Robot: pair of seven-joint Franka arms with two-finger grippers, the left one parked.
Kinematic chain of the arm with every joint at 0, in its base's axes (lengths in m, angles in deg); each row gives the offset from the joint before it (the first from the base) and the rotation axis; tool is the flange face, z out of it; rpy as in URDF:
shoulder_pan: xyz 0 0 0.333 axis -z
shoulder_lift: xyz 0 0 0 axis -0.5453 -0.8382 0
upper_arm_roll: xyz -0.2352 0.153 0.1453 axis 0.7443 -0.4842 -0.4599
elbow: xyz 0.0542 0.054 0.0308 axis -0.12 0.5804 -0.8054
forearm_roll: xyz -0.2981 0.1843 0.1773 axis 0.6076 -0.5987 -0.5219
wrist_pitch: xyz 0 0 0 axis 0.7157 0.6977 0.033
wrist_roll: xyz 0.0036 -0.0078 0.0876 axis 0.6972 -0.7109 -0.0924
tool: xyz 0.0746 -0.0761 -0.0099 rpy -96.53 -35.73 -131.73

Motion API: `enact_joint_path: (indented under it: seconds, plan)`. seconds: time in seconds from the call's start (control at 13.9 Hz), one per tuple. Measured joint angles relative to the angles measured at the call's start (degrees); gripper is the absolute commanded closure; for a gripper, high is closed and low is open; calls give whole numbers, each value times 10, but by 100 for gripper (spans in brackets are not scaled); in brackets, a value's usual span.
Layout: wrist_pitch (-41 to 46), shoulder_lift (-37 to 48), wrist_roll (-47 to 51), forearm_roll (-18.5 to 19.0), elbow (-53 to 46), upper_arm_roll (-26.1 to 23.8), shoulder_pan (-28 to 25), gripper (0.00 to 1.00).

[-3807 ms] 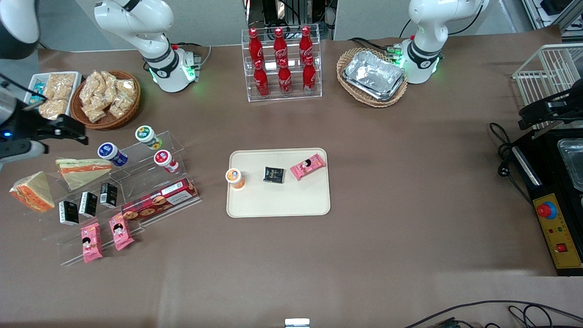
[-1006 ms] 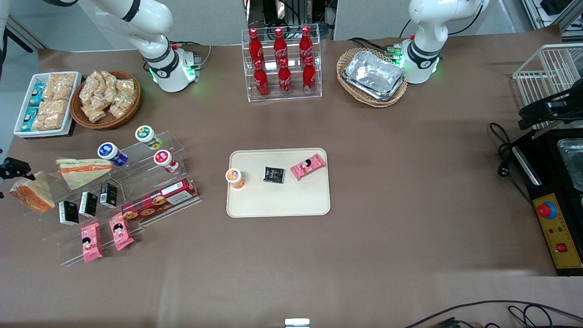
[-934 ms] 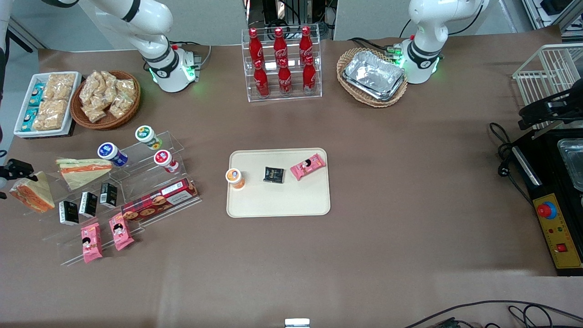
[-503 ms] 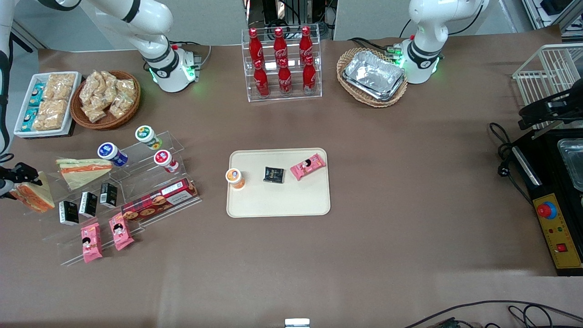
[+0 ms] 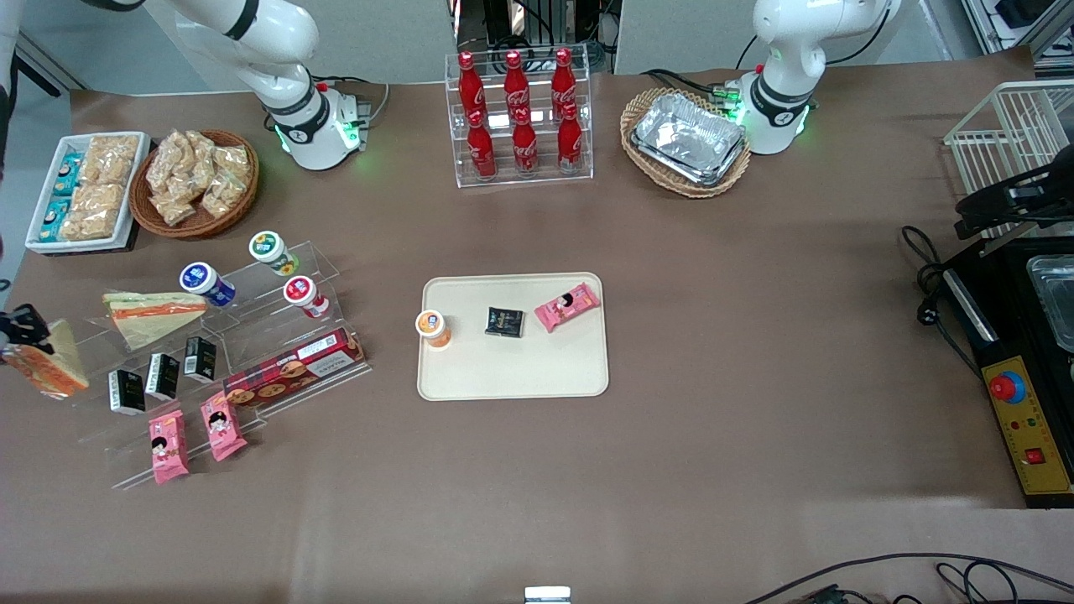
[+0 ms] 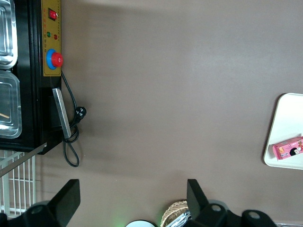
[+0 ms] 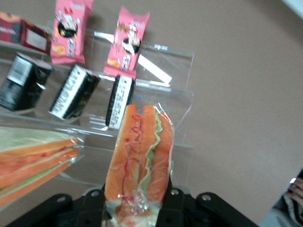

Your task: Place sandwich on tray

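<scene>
My gripper (image 5: 18, 329) is at the working arm's end of the table, shut on the sandwich (image 5: 44, 362), a clear-wrapped wedge with cream bread and an orange-red filling edge. In the right wrist view the sandwich (image 7: 139, 156) sits between the two black fingers (image 7: 175, 198), its filling edge with a green strip facing the camera, held above the clear acrylic stand (image 7: 156, 94). The cream-beige tray (image 5: 512, 377) lies at the table's middle and holds an orange cup (image 5: 433, 327), a black packet (image 5: 504, 322) and a pink packet (image 5: 567, 306). Its corner shows in the left wrist view (image 6: 286, 132).
The longer sandwich wedge (image 5: 155, 315) lies on the acrylic stand (image 5: 277, 352) with small jars, black packets, a biscuit box and pink packets (image 5: 168, 436). Snack bin (image 5: 80, 189), wicker basket (image 5: 197, 180), cola bottle rack (image 5: 520, 117) and foil trays (image 5: 688, 138) stand farther from the camera.
My gripper came down to the sandwich, closed on it and has lifted it slightly off the stand, shifting it toward the table's end.
</scene>
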Motion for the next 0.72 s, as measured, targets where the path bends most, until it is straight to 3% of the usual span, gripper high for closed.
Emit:
enact_joint_path:
  seconds: [0.29,0.72]
  plan:
    - [89,62,12,0,-28,-1,-19,100]
    - [194,124,229,26,-32,-5,-120,100]
